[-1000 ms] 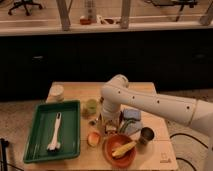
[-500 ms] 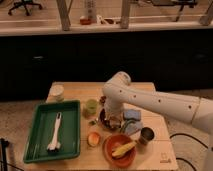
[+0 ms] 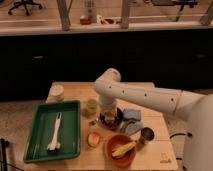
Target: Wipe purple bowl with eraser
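The purple bowl [image 3: 113, 122] sits on the wooden table [image 3: 150, 95], right of the green tray, and only its dark rim shows. My gripper [image 3: 109, 113] points down from the white arm [image 3: 145, 97] and hovers above the bowl, covering its middle. The eraser is hidden, and I cannot tell whether it is under or in the gripper.
A grey-blue cloth [image 3: 133, 120] lies right of the bowl. An orange dish [image 3: 114, 154] with corn [image 3: 123, 148] stands in front of the bowl. Nearby are a metal cup [image 3: 146, 135], a peach-coloured fruit [image 3: 93, 138], a green cup [image 3: 91, 107], a white jar [image 3: 57, 92] and a green tray [image 3: 35, 145] holding a white brush [image 3: 55, 132].
The gripper has shifted slightly over the purple bowl, and the arm's elbow has moved a little. Nothing else on the table has moved.
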`<state>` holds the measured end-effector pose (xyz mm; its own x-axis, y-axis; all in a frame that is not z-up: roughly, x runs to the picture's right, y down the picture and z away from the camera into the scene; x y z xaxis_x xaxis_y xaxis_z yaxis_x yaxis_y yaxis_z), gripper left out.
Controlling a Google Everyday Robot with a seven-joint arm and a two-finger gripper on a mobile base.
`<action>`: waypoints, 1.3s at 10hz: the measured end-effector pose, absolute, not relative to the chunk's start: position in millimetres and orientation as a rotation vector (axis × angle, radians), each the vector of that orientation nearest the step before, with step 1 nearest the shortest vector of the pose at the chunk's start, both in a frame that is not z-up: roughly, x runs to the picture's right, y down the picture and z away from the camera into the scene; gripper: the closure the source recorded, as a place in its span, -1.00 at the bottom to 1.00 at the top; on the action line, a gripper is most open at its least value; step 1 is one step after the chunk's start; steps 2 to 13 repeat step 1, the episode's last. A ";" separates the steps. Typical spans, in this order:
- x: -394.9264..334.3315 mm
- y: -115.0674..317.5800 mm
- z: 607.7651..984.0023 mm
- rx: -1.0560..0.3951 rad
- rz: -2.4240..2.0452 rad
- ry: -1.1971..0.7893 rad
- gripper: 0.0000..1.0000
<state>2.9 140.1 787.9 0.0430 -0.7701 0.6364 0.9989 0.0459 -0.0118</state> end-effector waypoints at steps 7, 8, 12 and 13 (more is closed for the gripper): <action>-2.4 145.1 782.7 -0.528 -1.478 -0.562 1.00; -2.4 145.1 782.7 -0.528 -1.478 -0.562 1.00; -2.4 145.1 782.7 -0.528 -1.478 -0.562 1.00; -2.4 145.1 782.7 -0.528 -1.478 -0.562 1.00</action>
